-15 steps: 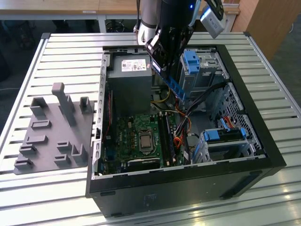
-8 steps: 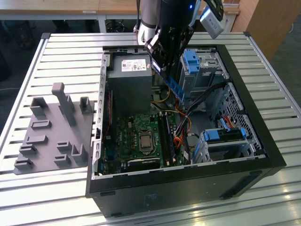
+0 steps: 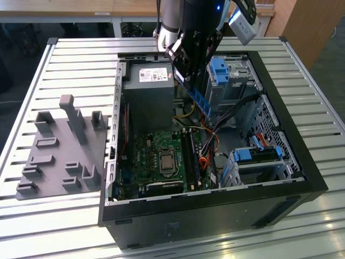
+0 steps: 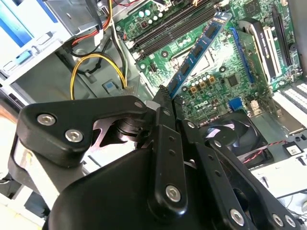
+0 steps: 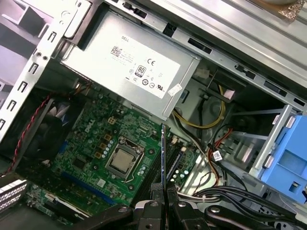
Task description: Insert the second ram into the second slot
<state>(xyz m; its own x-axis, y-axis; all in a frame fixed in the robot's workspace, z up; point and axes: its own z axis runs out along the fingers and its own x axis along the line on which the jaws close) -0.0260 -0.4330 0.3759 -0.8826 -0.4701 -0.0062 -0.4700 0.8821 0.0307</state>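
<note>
The black jaws are closed on one end of the second ram, pinching the thin blue stick between them so that most of its length runs out past the fingertips. In the second wrist view the stick points down toward the green motherboard, its far end hanging over the board near the long dark memory slots but not seated in any of them. In the exterior view the second ram hangs tilted under the arm, inside the top opening of the open computer case, between the grey power supply and a blue drive-bay clip, well above the board. The first wrist view shows the stick edge-on as a thin dark line rising from the jaws, with the processor socket just beside it on the board. A yellow cable loops near the case wall, and a round black fan sits by the board's edge. The case lies on a slatted metal desk, and a grey fixture plate rests on the desk to the exterior view's left of the case.
</note>
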